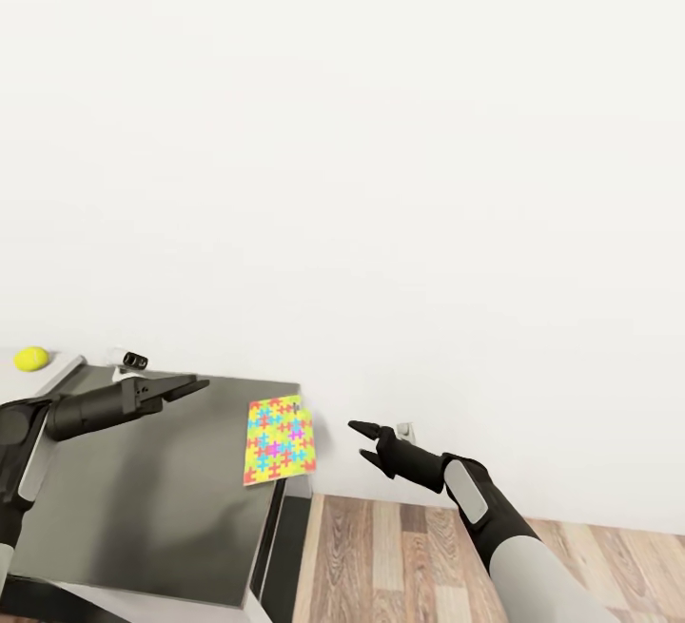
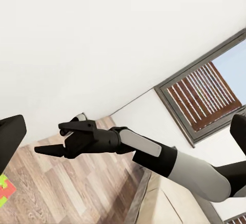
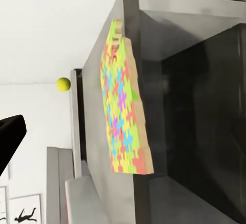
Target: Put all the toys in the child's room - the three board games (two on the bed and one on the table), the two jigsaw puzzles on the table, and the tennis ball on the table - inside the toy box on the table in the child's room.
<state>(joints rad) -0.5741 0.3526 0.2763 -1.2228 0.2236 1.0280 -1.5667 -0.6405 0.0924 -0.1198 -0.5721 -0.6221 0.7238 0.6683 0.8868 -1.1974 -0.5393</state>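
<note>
jigsaw puzzle (image 1: 279, 439) overhanging table (image 1: 143, 499) edge

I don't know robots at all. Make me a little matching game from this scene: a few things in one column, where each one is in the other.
Things:
1. jigsaw puzzle
2. tennis ball
3. right gripper
4. left gripper

Places:
a. over the wooden floor
b. above the dark table section
c. on the pale table top
d. at the dark section's edge, overhanging

Pairs: 1-d, 2-c, 3-a, 4-b
</note>
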